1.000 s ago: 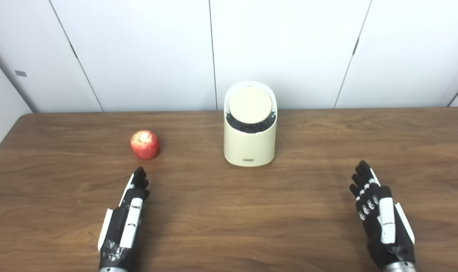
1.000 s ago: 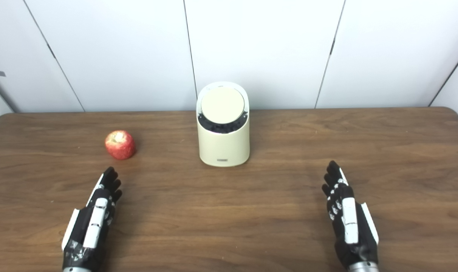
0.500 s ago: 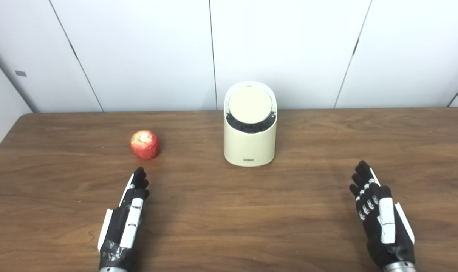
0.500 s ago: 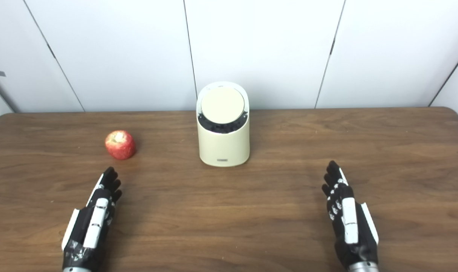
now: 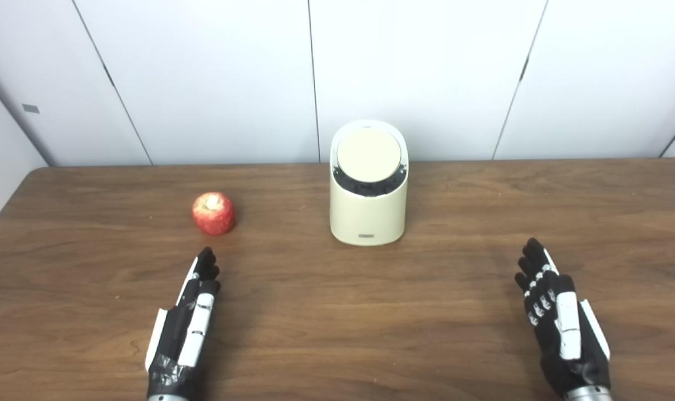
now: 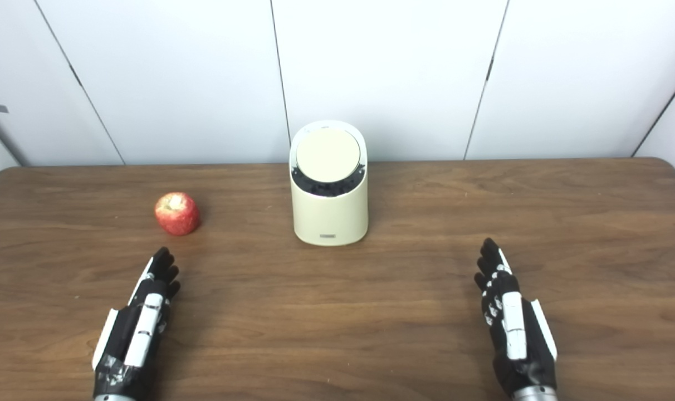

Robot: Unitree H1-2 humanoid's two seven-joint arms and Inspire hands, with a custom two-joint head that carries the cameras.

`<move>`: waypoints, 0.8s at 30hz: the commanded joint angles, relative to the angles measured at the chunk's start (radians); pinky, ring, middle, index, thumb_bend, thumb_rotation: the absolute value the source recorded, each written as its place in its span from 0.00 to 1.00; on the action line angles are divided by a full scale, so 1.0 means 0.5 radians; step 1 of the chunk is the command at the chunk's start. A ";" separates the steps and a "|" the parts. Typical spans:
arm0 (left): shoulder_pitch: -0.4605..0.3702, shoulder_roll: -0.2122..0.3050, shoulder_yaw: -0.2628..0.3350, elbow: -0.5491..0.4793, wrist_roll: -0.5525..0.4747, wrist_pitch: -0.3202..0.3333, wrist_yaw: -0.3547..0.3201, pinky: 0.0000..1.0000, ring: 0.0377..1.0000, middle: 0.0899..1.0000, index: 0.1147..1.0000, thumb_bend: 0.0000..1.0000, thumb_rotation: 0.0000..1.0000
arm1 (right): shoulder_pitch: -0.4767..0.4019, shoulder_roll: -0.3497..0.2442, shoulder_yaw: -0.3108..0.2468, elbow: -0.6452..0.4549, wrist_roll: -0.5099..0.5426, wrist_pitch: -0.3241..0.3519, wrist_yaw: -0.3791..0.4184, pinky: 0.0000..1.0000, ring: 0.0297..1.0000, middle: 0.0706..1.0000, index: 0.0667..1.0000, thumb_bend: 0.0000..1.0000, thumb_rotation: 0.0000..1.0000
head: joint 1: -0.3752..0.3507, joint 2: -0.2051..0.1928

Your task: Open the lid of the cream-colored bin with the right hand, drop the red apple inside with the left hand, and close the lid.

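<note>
Left eye view is showing a dark wooden table (image 5: 337,334) with a streaky brown grain and rounded corners, sitting in front of plain white wall panels (image 5: 204,78). Standing near the table's far edge, about at the middle, is the cream-colored bin (image 5: 368,214), a smooth rounded plastic cylinder with a small label at its base. Its round flat lid (image 5: 368,156) is lying shut in the slanted top, tilting toward the camera, with a dark crescent showing just below it. The red apple (image 5: 214,213) is sitting well to the left of the bin, apart from it, its skin mottled red with a pale patch around the stem dimple.

Both hands are resting low over the near part of the table, black with white plates along the back. The left hand (image 5: 184,328) is lying with fingers stretched out and holding nothing, fingertips pointing toward the apple but stopping short of it. The right hand (image 5: 560,323) is lying flat too, fingers extended and slightly spread, gripping nothing, well apart from the bin.
</note>
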 commanded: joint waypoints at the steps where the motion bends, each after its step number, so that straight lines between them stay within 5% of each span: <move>1: 0.107 -0.029 -0.020 -0.009 0.012 -0.083 0.011 1.00 1.00 1.00 1.00 0.29 0.78 | 0.025 -0.010 -0.013 -0.037 0.010 -0.050 -0.001 1.00 1.00 1.00 0.99 0.45 1.00 | 0.000 -0.006; 6: 0.090 -0.021 -0.033 0.048 0.009 -0.146 -0.007 1.00 1.00 1.00 1.00 0.31 0.78 | -0.180 -0.083 -0.030 -0.062 -0.100 0.007 -0.026 1.00 1.00 1.00 0.98 0.47 0.98 | 0.008 -0.020; 14: 0.093 -0.025 -0.053 0.053 0.024 -0.159 -0.016 1.00 1.00 1.00 1.00 0.26 0.85 | -0.566 -0.202 0.035 -0.209 -0.399 0.406 -0.076 0.95 0.97 0.98 0.97 0.57 0.82 | 0.009 -0.044; 20: 0.087 -0.035 -0.060 0.061 0.030 -0.157 -0.008 1.00 1.00 1.00 1.00 0.31 0.82 | -0.823 -0.282 0.112 -0.118 -0.571 0.449 -0.063 0.88 0.94 0.98 0.96 0.51 0.72 | 0.010 -0.044; 24: 0.086 -0.055 -0.061 0.058 0.016 -0.149 0.001 1.00 1.00 1.00 1.00 0.30 0.80 | -1.014 -0.297 0.163 0.018 -0.706 0.461 -0.084 0.89 0.96 0.99 0.96 0.58 0.69 | 0.016 -0.042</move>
